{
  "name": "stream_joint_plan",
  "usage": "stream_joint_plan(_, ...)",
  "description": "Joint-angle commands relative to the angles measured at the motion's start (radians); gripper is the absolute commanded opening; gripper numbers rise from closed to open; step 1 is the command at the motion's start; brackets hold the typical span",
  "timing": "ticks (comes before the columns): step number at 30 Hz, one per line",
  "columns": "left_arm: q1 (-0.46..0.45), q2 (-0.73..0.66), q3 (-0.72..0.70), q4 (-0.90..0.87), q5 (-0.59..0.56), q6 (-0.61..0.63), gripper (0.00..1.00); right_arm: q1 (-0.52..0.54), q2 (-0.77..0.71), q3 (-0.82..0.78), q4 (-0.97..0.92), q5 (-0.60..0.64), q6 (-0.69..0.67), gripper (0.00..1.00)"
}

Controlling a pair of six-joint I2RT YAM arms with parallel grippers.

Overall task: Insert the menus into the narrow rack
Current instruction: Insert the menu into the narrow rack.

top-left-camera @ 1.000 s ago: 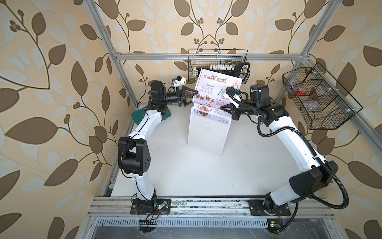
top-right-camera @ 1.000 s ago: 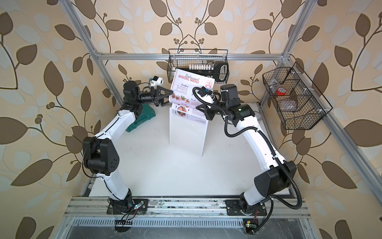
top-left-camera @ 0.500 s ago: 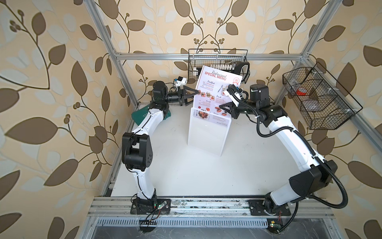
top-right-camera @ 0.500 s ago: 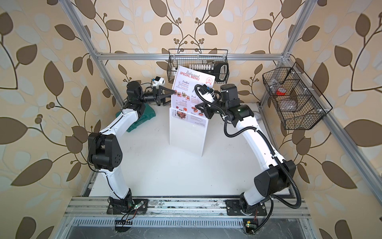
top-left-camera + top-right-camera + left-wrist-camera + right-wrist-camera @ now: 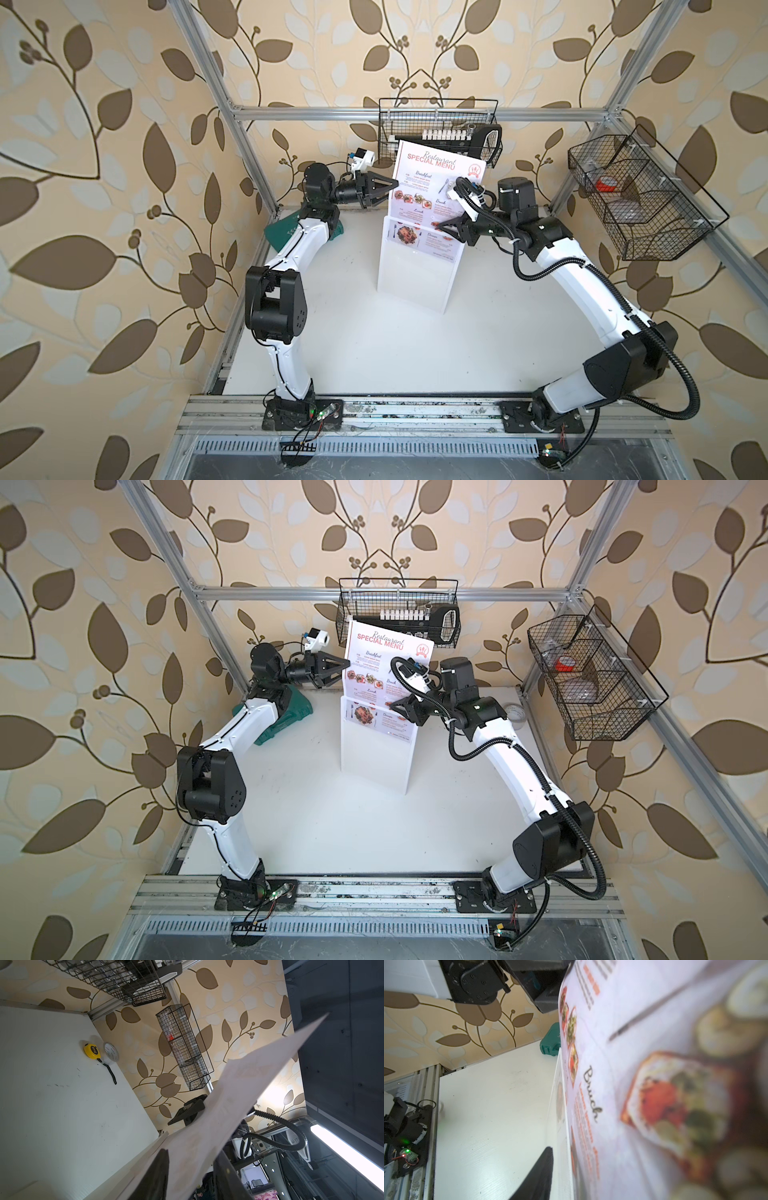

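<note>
Main worry: the menu [image 5: 430,183] is only part way down in the narrow rack [image 5: 415,274], which is stood mid-table. Most of the sheet is left sticking up out of the top, leaned toward the far wall.

On the left, if the sheet's edge gets nipped at a slant by the left pincer [image 5: 394,183] and pushed down, the thin paper could be buckled or creased rather than slid in. In the middle, the rack could be tipped or shoved, since nothing is seen bracing it. On the right, with nothing clamped, the sheet could be left to flop or jam crooked in the slot.

The left pincer is seen spread part way, its fingers [image 5: 160,1174] set either side of the sheet's left edge, and a firm pinch isn't shown. The right pincer [image 5: 442,226] is parked at the rack's top right corner. One finger [image 5: 544,1169] is just off the rack's front and the other is hidden behind the paper, so it's read as spread, nothing gripped.
</note>
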Motion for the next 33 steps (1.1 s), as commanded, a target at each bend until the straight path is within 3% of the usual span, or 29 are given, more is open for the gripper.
stream_joint_plan(1,-0.01,-0.029,-0.011,0.111,0.011,-0.032,0.31,0.004,-0.044,0.025,0.04,0.024,0.029,0.54)
stream_joint_plan(10,-0.01,-0.043,-0.062,0.096,0.013,0.0,0.14,0.002,-0.117,-0.024,0.143,0.102,0.07,0.61)
stream_joint_plan(14,-0.009,-0.05,-0.071,0.069,0.015,0.032,0.13,0.0,-0.117,-0.032,0.149,0.103,0.085,0.48)
stream_joint_plan(17,-0.009,-0.054,-0.061,0.035,0.017,0.059,0.21,0.0,-0.11,-0.043,0.152,0.082,0.093,0.25)
stream_joint_plan(20,-0.009,-0.054,-0.036,0.021,0.012,0.064,0.45,0.0,-0.108,-0.07,0.15,0.052,0.088,0.12)
stream_joint_plan(23,-0.009,-0.053,-0.012,0.011,0.004,0.068,0.52,0.0,-0.112,-0.108,0.153,0.05,0.079,0.1)
stream_joint_plan(28,-0.009,-0.053,0.002,0.024,-0.003,0.053,0.53,-0.001,-0.126,-0.166,0.161,0.042,0.071,0.11)
stream_joint_plan(33,-0.01,-0.056,-0.011,0.053,-0.005,0.03,0.53,0.0,-0.135,-0.21,0.164,0.026,0.08,0.18)
